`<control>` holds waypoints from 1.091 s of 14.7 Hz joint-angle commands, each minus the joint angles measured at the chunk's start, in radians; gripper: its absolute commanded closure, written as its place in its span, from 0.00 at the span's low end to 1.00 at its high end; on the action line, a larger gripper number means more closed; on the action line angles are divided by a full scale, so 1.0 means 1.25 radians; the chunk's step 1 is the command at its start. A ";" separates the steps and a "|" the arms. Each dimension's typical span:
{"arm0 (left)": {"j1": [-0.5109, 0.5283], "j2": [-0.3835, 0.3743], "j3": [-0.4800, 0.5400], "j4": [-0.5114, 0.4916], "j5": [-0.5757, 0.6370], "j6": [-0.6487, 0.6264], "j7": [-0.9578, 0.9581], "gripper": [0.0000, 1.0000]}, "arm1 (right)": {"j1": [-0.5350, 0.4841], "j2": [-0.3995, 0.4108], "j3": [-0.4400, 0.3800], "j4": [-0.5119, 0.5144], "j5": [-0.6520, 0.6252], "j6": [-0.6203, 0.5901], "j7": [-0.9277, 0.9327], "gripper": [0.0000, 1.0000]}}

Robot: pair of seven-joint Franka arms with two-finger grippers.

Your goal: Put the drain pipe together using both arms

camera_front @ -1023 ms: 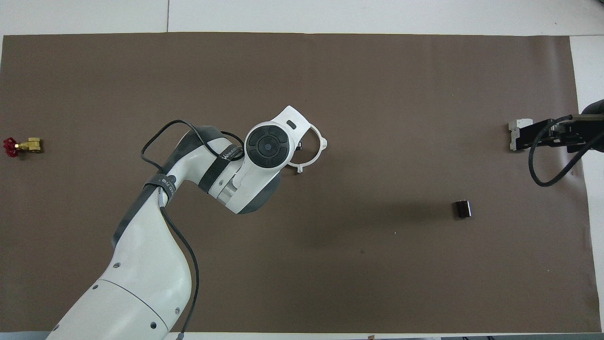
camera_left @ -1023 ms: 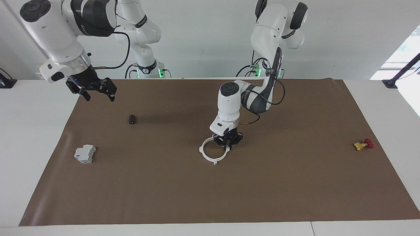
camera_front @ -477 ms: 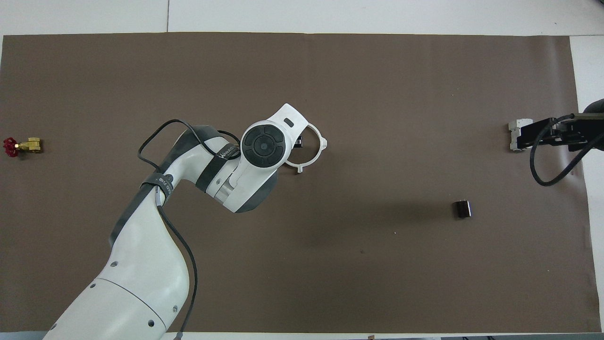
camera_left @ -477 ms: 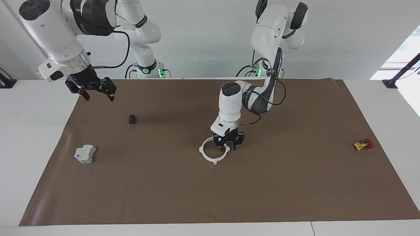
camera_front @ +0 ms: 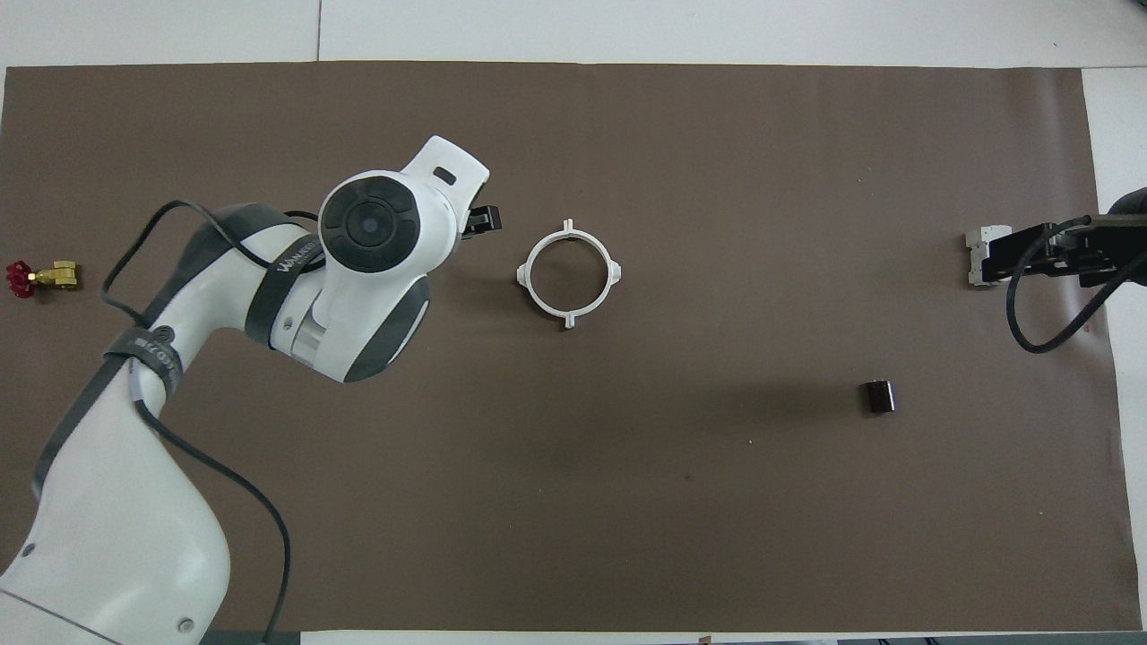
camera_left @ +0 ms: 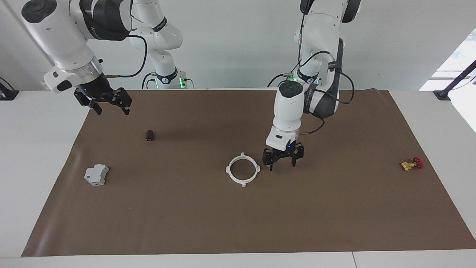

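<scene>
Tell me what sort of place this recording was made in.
Most likely a robotics lab bench set up for manipulation trials: two white arms mounted at a white table covered by a brown mat, with unrelated small parts spread apart on it: a white ring, a grey block and a small valve.

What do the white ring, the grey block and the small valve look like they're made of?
Drain pipe: probably matte white plastic; thin, uniform, moulded tabs. Grey block: apparently pale grey plastic, boxy, no shine. Valve: body looks like brass from its yellow tone; the red handwheel's material can't be told.
</scene>
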 commanded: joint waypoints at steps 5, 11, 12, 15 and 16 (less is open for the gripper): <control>0.189 -0.181 -0.003 -0.100 -0.065 -0.079 0.216 0.00 | -0.010 -0.005 0.005 -0.002 0.006 0.010 -0.018 0.00; 0.315 -0.243 0.006 -0.003 -0.199 -0.289 0.480 0.00 | -0.010 -0.005 0.005 -0.002 0.006 0.010 -0.018 0.00; 0.318 -0.243 0.008 0.020 -0.199 -0.330 0.484 0.00 | -0.010 -0.005 0.005 -0.002 0.006 0.010 -0.018 0.00; 0.350 -0.236 0.010 0.126 -0.210 -0.480 0.486 0.00 | -0.010 -0.006 0.005 -0.001 0.006 0.010 -0.018 0.00; 0.361 -0.228 0.009 0.157 -0.228 -0.523 0.486 0.00 | -0.010 -0.006 0.005 -0.002 0.006 0.010 -0.018 0.00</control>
